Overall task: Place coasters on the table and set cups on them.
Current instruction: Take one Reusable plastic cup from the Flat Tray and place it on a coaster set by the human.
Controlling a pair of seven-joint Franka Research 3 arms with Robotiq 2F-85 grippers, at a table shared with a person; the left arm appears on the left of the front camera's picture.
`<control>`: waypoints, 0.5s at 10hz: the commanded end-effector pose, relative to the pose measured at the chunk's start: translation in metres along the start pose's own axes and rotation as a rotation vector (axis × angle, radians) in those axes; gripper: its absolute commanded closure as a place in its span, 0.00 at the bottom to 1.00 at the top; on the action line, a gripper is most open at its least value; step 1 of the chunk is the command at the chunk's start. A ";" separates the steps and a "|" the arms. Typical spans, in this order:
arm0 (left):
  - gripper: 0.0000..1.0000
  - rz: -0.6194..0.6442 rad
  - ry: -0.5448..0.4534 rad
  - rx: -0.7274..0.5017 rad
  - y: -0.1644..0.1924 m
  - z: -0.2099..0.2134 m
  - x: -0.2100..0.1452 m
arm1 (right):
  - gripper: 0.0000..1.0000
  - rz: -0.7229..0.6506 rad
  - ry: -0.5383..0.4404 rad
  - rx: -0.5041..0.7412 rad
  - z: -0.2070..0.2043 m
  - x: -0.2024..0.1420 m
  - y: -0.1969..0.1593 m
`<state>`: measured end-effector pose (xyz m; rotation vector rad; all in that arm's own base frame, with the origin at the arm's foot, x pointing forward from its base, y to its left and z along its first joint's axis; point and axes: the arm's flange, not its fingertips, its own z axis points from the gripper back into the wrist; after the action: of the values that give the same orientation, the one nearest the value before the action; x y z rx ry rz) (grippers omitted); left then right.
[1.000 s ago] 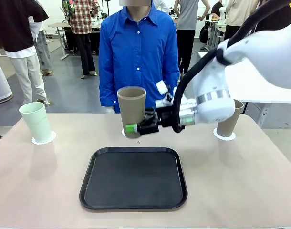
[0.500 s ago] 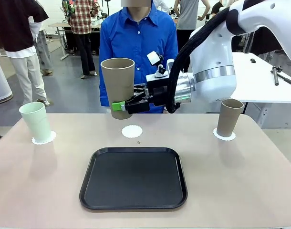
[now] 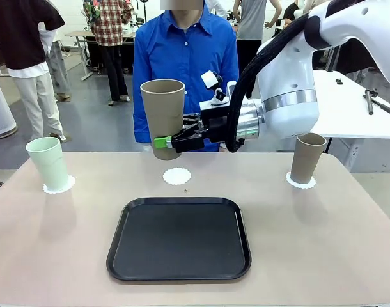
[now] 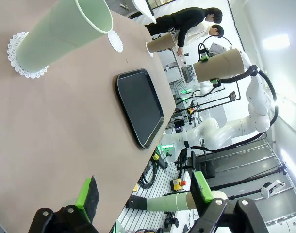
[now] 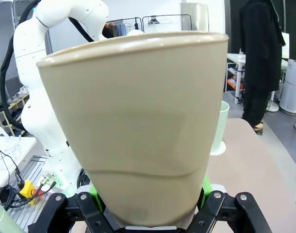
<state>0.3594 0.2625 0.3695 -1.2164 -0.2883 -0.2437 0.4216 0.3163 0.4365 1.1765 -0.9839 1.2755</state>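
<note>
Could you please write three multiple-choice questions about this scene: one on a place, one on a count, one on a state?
1. Where is the bare coaster?
A. on the black tray
B. on the table, beyond the tray
C. under the green cup

2. How many cups stand on coasters?
A. one
B. two
C. three

3. What is the state of the right hand?
A. open above the tray
B. shut on nothing
C. shut on a brown cup held in the air

Answers:
1. B, the lacy disc lies between the tray and the person.
2. B, the green cup and the far brown cup each stand on one.
3. C, green pads clamp the cup's base above the table.
</note>
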 end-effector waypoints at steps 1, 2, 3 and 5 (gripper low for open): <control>0.00 0.000 -0.003 0.003 -0.001 0.002 0.000 | 0.19 0.000 0.000 0.000 0.000 0.000 0.000; 0.00 0.000 -0.003 0.003 -0.001 0.002 0.000 | 0.19 0.031 0.011 0.011 0.008 -0.013 -0.029; 0.00 0.000 -0.003 0.003 -0.001 0.002 0.000 | 0.19 0.011 0.006 0.065 0.015 -0.030 -0.051; 0.00 0.000 -0.003 0.003 -0.001 0.002 0.000 | 0.19 -0.007 0.003 0.081 0.022 -0.052 -0.097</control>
<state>0.3594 0.2626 0.3696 -1.2162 -0.2885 -0.2437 0.4857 0.2852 0.3840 1.1962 -0.9315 1.2949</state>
